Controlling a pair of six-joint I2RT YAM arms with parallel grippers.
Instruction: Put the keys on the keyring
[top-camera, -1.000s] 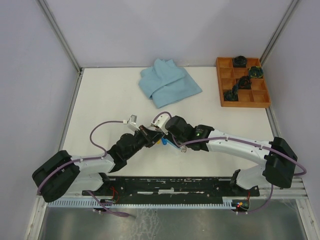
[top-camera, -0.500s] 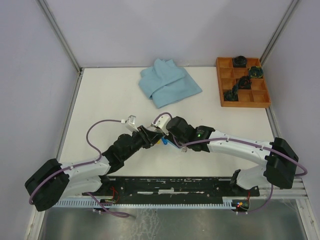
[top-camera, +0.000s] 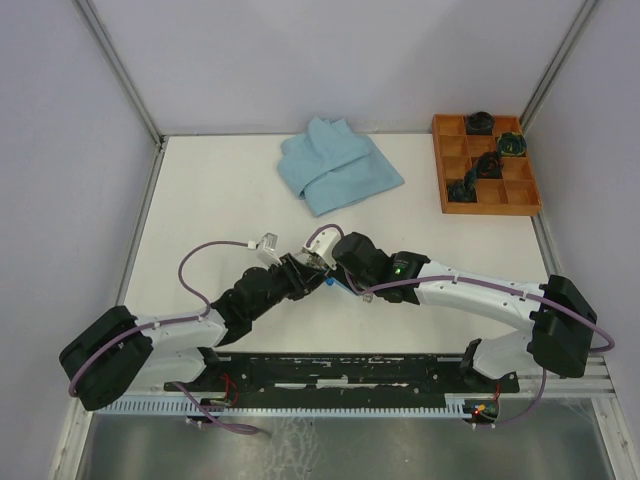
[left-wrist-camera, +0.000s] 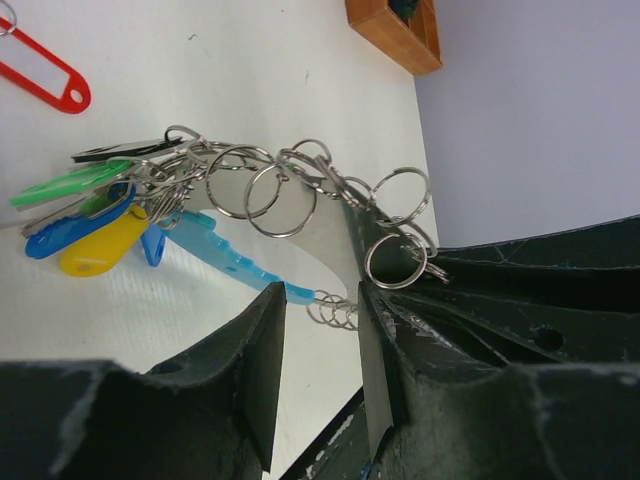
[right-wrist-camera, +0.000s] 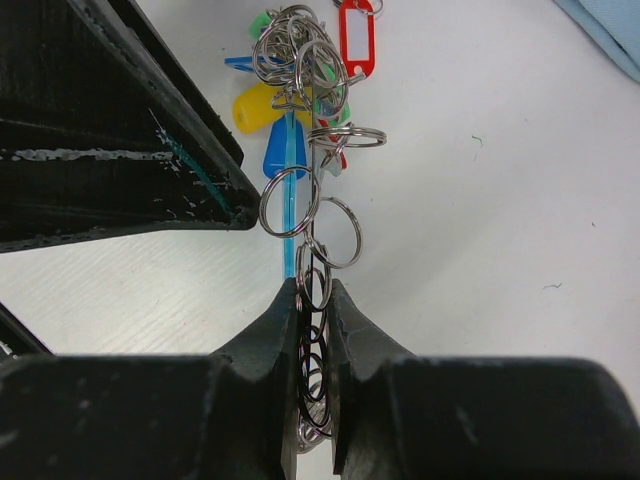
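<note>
The white table (top-camera: 200, 200) carries a folded light-blue cloth (top-camera: 340, 165) at far centre and an orange wooden compartment tray (top-camera: 490, 209) at far right. Both arms meet near its near-centre. The right gripper (right-wrist-camera: 313, 295) is clenched on the grey coil-textured metal keyring (left-wrist-camera: 230, 258) with a light-blue segment. The left gripper (left-wrist-camera: 318, 312) is unclenched, its jaws apart beside the coil. Small silver keys (left-wrist-camera: 80, 215) with green, blue, yellow and black plastic tags are bunched at the loop's far end. A red plastic tag (left-wrist-camera: 40, 72) appears to lie loose beside them.
</note>
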